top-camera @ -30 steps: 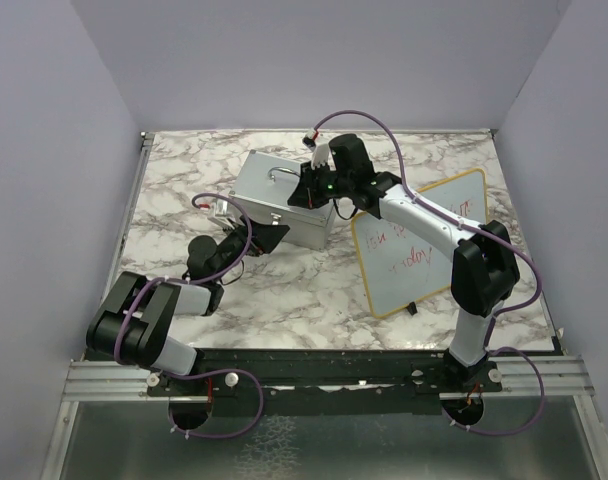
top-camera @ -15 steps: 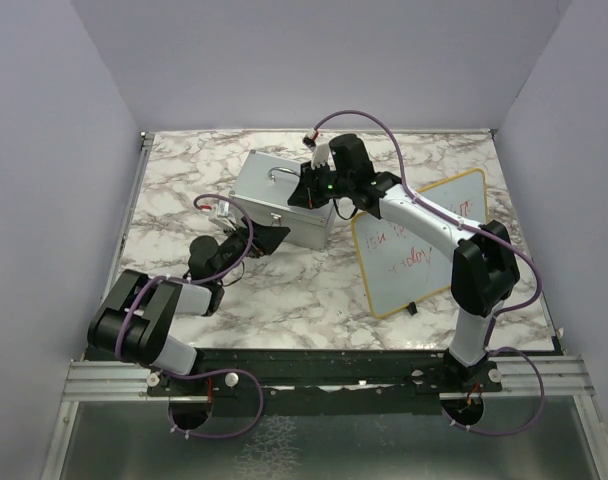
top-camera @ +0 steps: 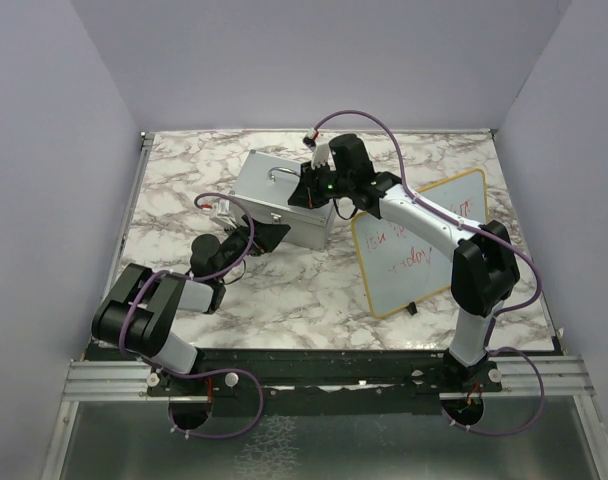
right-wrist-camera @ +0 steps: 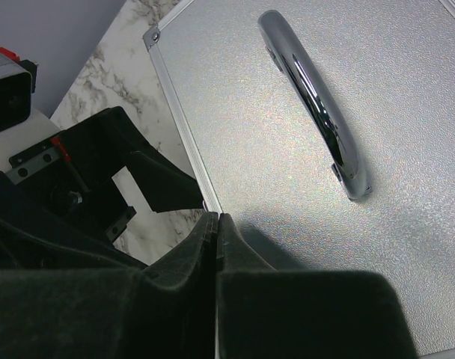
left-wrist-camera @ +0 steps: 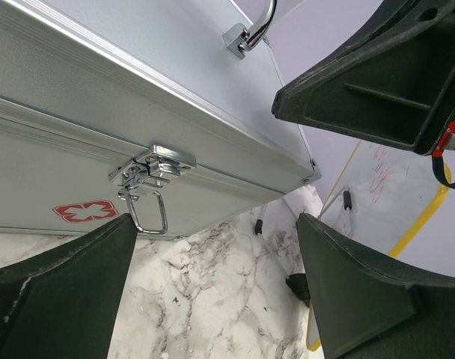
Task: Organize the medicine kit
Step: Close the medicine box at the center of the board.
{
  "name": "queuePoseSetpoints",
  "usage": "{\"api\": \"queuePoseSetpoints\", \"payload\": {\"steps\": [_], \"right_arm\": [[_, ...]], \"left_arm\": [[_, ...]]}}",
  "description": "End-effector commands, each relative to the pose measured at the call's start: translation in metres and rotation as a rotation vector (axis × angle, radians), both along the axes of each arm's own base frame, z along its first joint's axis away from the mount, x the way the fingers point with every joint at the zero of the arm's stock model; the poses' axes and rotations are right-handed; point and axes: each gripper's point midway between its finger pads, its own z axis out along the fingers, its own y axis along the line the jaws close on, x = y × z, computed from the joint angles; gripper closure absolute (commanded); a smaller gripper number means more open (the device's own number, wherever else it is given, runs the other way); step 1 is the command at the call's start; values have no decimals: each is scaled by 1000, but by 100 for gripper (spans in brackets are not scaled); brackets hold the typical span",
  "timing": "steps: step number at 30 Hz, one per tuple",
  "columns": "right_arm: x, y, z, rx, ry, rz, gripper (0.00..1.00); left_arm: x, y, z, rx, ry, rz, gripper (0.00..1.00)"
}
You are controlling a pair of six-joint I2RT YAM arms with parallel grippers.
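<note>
- The left gripper (left-wrist-camera: pixel 216 224) is spread wide and holds nothing. Its two dark fingers (left-wrist-camera: pixel 63 292) sit at the lower corners of the left wrist view.
- The latch (left-wrist-camera: pixel 151 166) lies between those fingers, a little beyond the tips and not touched by them.
- The right gripper (right-wrist-camera: pixel 215 218) is pressed fully together with nothing between its pads. It hangs over the lid (right-wrist-camera: pixel 272 187), near the front edge. Whether the tips touch the lid cannot be told.
- The medicine kit (top-camera: pixel 274 200) stands on the table (top-camera: pixel 314 290), towards the far side and left of centre, between the two grippers.
- The kit is a grey metal rectangular box with bright aluminium edge strips. Its lid is down on the body.
- The lid surface is finely pebbled. A chrome loop handle (right-wrist-camera: pixel 317 105) lies along it, beside the right gripper.
- The latch is chrome, mounted across the seam on the front face. Its wire loop hangs below the seam.
- A small red-white cross emblem (left-wrist-camera: pixel 84 211) sits on the front face, just beside the latch.
- A yellow-framed whiteboard (top-camera: pixel 414 245) with red writing lies to the right of the kit.
</note>
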Motion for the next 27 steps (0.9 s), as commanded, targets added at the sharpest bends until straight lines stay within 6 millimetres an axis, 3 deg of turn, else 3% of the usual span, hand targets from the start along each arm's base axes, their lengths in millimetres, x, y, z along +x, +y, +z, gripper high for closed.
{"api": "queuePoseSetpoints", "payload": {"steps": [1, 27], "right_arm": [[-2, -3, 5, -5, -22, -10, 96], [-3, -4, 0, -11, -20, -13, 96]], "left_arm": [[8, -3, 17, -38, -48, 12, 12], [4, -5, 39, -57, -83, 8, 12]]}}
